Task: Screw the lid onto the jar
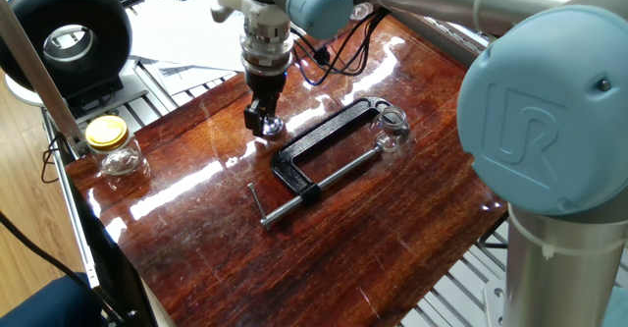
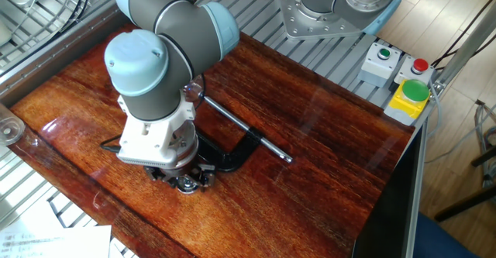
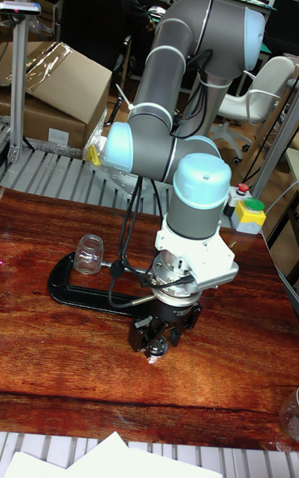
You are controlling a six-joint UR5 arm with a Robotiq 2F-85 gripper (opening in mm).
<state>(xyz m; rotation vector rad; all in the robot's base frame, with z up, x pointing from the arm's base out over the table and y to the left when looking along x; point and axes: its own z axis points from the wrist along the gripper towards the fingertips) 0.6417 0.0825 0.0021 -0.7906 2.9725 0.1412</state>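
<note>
Claw [image 1: 265, 123] low over the lid [image 1: 272, 126]
Lid sits on the surface [image 1: 196, 229] between its widely spread fingers — grip cannot be told.

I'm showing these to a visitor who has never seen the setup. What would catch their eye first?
The big grey and blue arm, its gripper lowered over the small silvery lid on the glossy wooden table. Next, the black C-clamp lying mid-table, with the small clear jar at its far end. A yellow-lidded jar stands apart at the table's edge.
</note>
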